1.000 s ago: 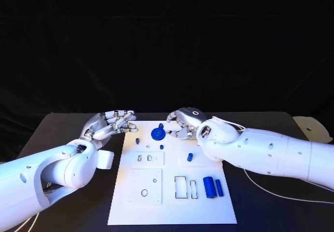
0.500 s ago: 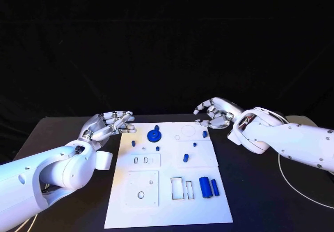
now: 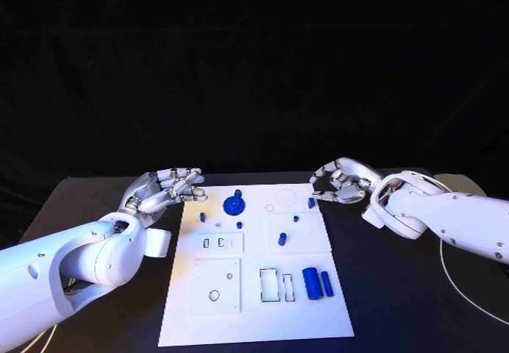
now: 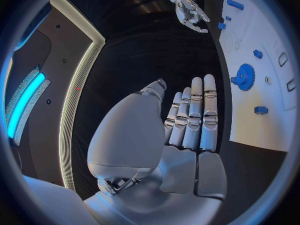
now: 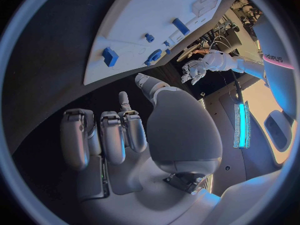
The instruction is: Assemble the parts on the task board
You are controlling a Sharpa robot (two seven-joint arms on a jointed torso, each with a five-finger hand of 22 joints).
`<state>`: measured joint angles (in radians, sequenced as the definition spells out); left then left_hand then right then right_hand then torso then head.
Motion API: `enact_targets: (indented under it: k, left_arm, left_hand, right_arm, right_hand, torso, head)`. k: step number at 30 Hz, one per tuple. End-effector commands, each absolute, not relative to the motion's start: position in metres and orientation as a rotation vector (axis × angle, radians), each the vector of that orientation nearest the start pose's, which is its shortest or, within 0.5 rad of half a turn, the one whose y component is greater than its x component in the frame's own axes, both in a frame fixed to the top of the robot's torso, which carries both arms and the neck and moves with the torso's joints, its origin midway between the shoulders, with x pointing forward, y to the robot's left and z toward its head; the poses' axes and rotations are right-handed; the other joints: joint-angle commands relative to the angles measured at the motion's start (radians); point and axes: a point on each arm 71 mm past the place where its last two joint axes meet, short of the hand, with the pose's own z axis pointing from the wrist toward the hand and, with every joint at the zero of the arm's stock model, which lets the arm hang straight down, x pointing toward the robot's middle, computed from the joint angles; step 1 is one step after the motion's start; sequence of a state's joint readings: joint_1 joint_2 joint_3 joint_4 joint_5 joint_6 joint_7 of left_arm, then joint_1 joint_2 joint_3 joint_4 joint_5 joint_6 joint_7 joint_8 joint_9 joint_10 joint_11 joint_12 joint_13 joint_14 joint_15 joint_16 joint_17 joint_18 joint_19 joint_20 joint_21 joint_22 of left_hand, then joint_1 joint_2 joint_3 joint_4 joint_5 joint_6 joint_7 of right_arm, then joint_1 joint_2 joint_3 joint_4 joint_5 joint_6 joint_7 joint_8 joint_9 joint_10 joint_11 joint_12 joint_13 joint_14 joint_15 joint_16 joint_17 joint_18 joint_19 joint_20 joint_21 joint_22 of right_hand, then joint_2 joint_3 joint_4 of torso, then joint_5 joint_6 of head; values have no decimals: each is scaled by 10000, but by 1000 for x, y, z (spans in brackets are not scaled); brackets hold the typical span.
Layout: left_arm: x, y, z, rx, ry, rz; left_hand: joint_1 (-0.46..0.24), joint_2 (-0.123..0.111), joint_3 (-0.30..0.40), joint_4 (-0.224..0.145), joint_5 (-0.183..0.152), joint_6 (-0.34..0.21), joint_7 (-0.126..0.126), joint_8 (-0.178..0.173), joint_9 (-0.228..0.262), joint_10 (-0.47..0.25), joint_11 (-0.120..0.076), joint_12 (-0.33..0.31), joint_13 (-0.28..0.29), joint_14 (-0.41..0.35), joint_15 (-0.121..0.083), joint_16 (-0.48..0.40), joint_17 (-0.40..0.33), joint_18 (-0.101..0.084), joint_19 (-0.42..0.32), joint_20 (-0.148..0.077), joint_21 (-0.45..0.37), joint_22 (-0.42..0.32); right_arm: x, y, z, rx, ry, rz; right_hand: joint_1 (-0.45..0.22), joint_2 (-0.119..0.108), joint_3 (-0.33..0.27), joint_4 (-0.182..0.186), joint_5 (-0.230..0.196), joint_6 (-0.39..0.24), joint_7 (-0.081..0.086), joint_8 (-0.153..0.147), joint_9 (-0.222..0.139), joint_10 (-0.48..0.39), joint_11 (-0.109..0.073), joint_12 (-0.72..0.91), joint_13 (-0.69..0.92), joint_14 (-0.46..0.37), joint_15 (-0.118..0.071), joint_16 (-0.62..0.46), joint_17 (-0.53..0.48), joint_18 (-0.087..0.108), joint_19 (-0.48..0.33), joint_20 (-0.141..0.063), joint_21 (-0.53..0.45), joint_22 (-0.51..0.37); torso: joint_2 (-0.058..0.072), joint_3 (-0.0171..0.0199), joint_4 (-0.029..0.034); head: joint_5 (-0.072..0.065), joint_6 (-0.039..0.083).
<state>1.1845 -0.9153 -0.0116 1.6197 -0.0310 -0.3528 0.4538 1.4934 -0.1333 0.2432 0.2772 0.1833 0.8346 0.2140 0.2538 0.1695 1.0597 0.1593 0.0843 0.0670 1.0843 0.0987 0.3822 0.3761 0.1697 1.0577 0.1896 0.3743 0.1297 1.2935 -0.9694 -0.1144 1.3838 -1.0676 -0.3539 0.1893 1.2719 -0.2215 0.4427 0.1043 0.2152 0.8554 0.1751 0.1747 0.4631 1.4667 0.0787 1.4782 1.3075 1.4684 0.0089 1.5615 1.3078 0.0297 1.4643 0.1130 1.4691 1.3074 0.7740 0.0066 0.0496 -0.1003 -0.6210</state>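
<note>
1. Your right hand has pulled back off the task board. A second ago it sat over the far middle of the board beside the blue gear; now it hovers past the board's far right corner, fingers curled, with nothing visible in them.
2. Your left hand has not moved: it hangs just off the far left corner, fingers loosely bent and holding nothing.
3. The gear lies on the far part of the board, free of both hands. A small blue peg stands near the right edge, closest to your right hand.
4. Two blue cylinders wait near the right edge, beside empty slots.
5. I judge the gear step finished; pick the next part.
</note>
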Motion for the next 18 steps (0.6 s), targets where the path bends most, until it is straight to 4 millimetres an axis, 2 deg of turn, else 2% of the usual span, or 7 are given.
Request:
enact_targets:
  k: [1,4,9,18]
  left_arm:
    - [473,217,-162,-10526,13406,-15996]
    - [473,217,-162,-10529,13408,-15990]
    - [473,218,-162,-10537,13401,-15964]
    - [473,218,-162,-10541,13400,-15956]
  left_hand:
    - [-53,36,56,23,-68,-38,60,-52,-2,7,7,-35,17,-90,-7,-3,9,122,-41,7,15,-15]
    - [-53,36,56,23,-68,-38,60,-52,-2,7,7,-35,17,-90,-7,-3,9,122,-41,7,15,-15]
    - [-53,36,56,23,-68,-38,60,-52,-2,7,7,-35,17,-90,-7,-3,9,122,-41,7,15,-15]
    - [-53,36,56,23,-68,-38,60,-52,-2,7,7,-35,17,-90,-7,-3,9,122,-41,7,15,-15]
  right_arm:
    - [508,-305,-168,1104,16264,7734]
    - [509,-308,-174,1181,16415,7606]
    - [509,-310,-181,1228,16619,7495]
    - [510,-308,-190,1261,16872,7418]
  right_hand:
    - [105,-2,-26,-57,46,-165,9,-100,-28,101,112,-87,1571,905,64,-47,2094,45,231,56,-73,1385]
    - [107,-10,-97,-80,25,-451,82,-295,-78,41,177,-139,1516,904,119,-47,2094,54,206,101,-114,1352]
    - [110,-27,-220,-92,-43,-694,152,-458,-135,-30,242,-199,1451,907,173,-43,2109,63,185,151,-150,1324]
    - [110,-25,-252,-91,-55,-737,166,-487,-145,-20,256,-185,1466,908,186,-42,2115,62,188,162,-147,1330]
  torso:
    - [20,-14,22]
    - [-6,-17,3]
    - [-1,-6,13]
    - [-7,0,-21]
  head:
    - [-21,-35]
    - [11,-78]
    - [25,-101]
    - [72,-119]
